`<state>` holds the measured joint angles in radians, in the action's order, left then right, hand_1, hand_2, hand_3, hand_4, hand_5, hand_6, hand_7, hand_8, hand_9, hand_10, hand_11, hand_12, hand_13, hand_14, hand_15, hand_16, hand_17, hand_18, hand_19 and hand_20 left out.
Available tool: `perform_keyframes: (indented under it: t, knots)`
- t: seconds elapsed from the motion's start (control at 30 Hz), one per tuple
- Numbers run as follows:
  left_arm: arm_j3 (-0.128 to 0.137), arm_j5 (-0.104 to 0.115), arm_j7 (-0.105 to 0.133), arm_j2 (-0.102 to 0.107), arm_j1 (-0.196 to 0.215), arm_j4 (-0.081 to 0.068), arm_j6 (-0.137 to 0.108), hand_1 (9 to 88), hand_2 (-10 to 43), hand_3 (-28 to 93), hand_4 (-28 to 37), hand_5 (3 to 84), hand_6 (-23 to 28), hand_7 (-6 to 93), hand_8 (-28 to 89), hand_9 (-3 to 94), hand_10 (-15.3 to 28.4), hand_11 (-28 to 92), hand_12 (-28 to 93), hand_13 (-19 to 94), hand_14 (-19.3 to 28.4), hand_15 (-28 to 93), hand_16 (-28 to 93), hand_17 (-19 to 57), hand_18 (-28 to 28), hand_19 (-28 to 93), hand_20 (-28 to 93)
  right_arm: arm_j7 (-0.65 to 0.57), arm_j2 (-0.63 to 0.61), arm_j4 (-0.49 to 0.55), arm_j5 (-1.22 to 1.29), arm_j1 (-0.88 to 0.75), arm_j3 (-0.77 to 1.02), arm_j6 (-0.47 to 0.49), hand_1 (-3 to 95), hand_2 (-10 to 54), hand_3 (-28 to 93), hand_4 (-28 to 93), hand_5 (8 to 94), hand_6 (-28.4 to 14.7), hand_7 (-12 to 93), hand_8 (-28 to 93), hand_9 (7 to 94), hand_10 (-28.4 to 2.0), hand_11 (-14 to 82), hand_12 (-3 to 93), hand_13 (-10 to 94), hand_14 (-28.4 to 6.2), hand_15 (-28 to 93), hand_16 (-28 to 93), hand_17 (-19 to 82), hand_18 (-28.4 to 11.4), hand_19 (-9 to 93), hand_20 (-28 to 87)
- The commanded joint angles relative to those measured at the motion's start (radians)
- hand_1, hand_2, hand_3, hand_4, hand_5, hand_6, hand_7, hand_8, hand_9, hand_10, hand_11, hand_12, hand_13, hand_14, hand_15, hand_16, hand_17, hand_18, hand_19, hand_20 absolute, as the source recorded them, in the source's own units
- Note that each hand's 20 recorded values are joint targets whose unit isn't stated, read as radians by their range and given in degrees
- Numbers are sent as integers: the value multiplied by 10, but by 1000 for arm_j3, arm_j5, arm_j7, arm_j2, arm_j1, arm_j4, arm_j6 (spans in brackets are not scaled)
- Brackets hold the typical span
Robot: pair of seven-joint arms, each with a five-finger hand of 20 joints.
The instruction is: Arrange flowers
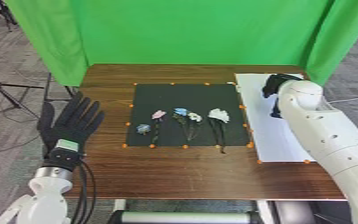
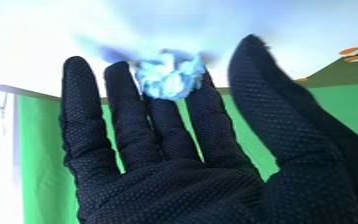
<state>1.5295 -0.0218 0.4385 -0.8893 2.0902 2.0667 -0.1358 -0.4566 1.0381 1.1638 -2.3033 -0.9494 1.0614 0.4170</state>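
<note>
Starting at the left of my head view, I have my left hand (image 1: pixel 67 127) upright near the table's edge, its fingers straight and fanned wide, nothing in them. Moving across, here's the brown table (image 1: pixel 184 182), with the black mat (image 1: pixel 171 95) in the middle of the frame and orange markers (image 1: pixel 185 146) around its border. On the mat, a small blue flower (image 1: pixel 143 129) sits at the lower left, then comes a pink flower (image 1: pixel 159 114) with its stem running down. Near the mat's middle, I see a light blue flower (image 1: pixel 181 111) right beside a small white flower (image 1: pixel 194 117), their stems close together. Next along is the big white flower (image 1: pixel 219 115), its stem running down past the mat's lower edge. Over on the right side lies the white sheet (image 1: pixel 291 145), and my arm comes in from the lower right, putting my right hand (image 1: pixel 280 86) over the sheet's upper part. Into the right wrist view: that right hand (image 2: pixel 175 192) has its fingers straight, the thumb standing wide of them, and a pale blue bloom (image 2: pixel 169 77) right in front of the fingertips; whether they touch it, I can't tell.
</note>
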Motion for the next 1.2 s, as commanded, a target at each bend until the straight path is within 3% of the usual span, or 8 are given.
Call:
perform_keyframes:
  t: [0.03, 0.1, 0.17, 0.3, 0.47, 0.7, 0.83, 1.2]
  knots:
    - [2, 1, -12, -8, -1, 1, -13, 251, 136, 715, -283, 374, 64, 157, -102, 348, 139, 228, 108, 264, 154, 403, -77, -57, 143, 355, 94, -11, -7, -1, -50, -44, -19, -65, 462, -1, 846, -280, 495, -21, 217, -156, 504, -104, 156, 103, 471, -112, 379, 81, 286, -174, 717, 218]
    - [1, -3, -16, -9, -3, -3, -9, 252, 137, 715, -283, 374, 64, 157, -102, 348, 139, 228, 108, 264, 154, 403, -78, -56, 143, 355, 93, -29, -13, -2, -60, -57, -32, -108, 520, -60, 809, -282, 542, -9, 226, -158, 571, -99, 174, 130, 531, -90, 373, 162, 307, -165, 725, 229]
    - [8, -50, -39, -20, -5, -16, -10, 252, 137, 715, -283, 374, 64, 157, -103, 349, 139, 228, 108, 264, 154, 404, -78, -56, 143, 355, 93, -23, -21, 3, -91, -80, -36, -138, 584, -89, 741, -282, 606, 4, 250, -106, 706, -86, 119, 274, 601, -61, 337, 279, 332, -156, 723, 250]
    - [19, -55, -42, -22, 6, -9, -2, 252, 137, 716, -283, 373, 63, 158, -103, 349, 138, 230, 108, 265, 153, 404, -79, -56, 143, 355, 92, 0, -45, 67, -112, -135, -25, -225, 630, -95, 688, -283, 710, 20, 330, -34, 845, -67, 126, 422, 710, -36, 385, 399, 365, -173, 790, 333]
    - [28, -55, -36, -20, 7, -6, 5, 252, 136, 716, -283, 373, 63, 158, -103, 349, 139, 229, 107, 265, 153, 404, -79, -56, 143, 354, 92, -19, -90, 289, -122, -276, 46, -346, 635, -95, 698, -283, 750, 13, 360, -8, 870, -80, 130, 443, 719, -46, 400, 427, 366, -179, 795, 355]
    - [60, -49, -18, -17, 30, 1, 9, 252, 136, 715, -283, 372, 63, 156, -102, 349, 137, 227, 108, 265, 153, 400, -79, -56, 143, 353, 91, 27, -107, 620, -169, -495, 168, -341, 631, -95, 713, -283, 755, 10, 358, 8, 871, -83, 126, 456, 717, -49, 402, 435, 362, -185, 794, 367]
    - [84, -52, -15, -26, 53, 12, -4, 253, 135, 714, -283, 371, 63, 156, -102, 349, 137, 226, 108, 264, 153, 400, -78, -55, 143, 352, 91, 45, -58, 702, -190, -573, 184, -296, 626, -95, 717, -283, 752, 11, 355, 9, 871, -81, 124, 457, 714, -50, 403, 436, 350, -191, 792, 371]
    - [59, -53, -29, -39, 27, 7, 2, 256, 134, 715, -283, 363, 60, 156, -103, 346, 136, 226, 109, 273, 150, 384, -85, -50, 138, 344, 89, 23, 91, 785, -213, -731, 227, -283, 622, -95, 720, -283, 748, 12, 346, 5, 868, -78, 123, 454, 703, -48, 409, 435, 345, -196, 794, 378]
